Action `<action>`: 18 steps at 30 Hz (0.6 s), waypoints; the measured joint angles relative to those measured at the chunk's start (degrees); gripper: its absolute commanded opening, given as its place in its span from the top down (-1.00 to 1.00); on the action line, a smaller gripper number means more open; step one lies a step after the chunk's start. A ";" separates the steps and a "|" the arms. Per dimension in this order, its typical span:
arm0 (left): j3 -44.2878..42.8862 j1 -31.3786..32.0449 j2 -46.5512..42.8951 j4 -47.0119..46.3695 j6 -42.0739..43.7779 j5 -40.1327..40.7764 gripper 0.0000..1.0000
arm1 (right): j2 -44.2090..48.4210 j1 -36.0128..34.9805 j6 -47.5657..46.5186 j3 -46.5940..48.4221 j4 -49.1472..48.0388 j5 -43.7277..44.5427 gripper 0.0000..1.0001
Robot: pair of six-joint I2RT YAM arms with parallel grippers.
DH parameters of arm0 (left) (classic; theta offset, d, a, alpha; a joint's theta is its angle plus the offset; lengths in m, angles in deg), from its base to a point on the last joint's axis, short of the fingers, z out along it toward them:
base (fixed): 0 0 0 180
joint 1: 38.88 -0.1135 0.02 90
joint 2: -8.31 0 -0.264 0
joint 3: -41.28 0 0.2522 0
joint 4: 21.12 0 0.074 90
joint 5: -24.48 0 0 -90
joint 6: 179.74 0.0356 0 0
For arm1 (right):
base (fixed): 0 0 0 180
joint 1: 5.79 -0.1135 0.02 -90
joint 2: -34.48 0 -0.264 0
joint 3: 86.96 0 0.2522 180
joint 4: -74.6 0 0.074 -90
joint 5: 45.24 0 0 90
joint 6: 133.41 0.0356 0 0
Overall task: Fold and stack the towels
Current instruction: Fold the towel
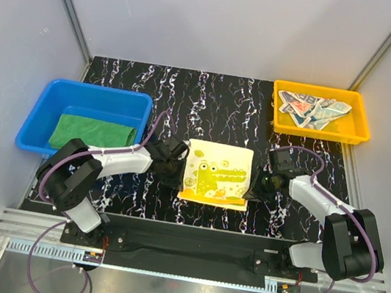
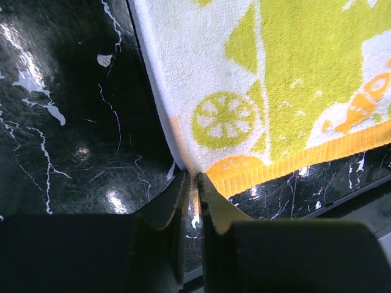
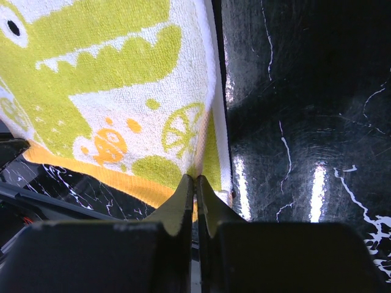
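The pale yellow crocodile towel (image 1: pixel 217 174) lies folded over in the middle of the black marbled table, its orange hem toward the arms. My left gripper (image 1: pixel 176 175) is shut on its near left corner (image 2: pixel 191 177), with cloth pinched between the fingertips. My right gripper (image 1: pixel 254 188) is shut on the near right corner (image 3: pixel 195 178), just inside the white edge. The wrist views show the towel's lemon and crocodile print (image 2: pixel 275 91) (image 3: pixel 110 79). A folded green towel (image 1: pixel 93 134) lies in the blue bin. A cream printed towel (image 1: pixel 313 109) sits crumpled in the orange bin.
The blue bin (image 1: pixel 46 104) stands at the table's left edge, close to the left arm. The orange bin (image 1: pixel 318 130) sits at the back right. Grey walls close in the table on three sides. The table's metal front rail (image 1: pixel 186 253) runs by the arm bases.
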 measured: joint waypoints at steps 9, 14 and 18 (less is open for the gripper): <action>-0.63 0.63 0.00 1.22 -0.02 0.11 0.77 | -0.24 0.00 0.00 0.00 -0.07 0.02 1.00; -1.36 0.92 0.00 1.86 0.00 0.11 1.00 | -0.28 0.00 0.00 0.00 -0.07 0.02 1.00; -1.84 0.92 0.00 3.06 0.00 0.28 1.00 | -0.28 0.00 0.00 0.00 -0.02 0.07 1.00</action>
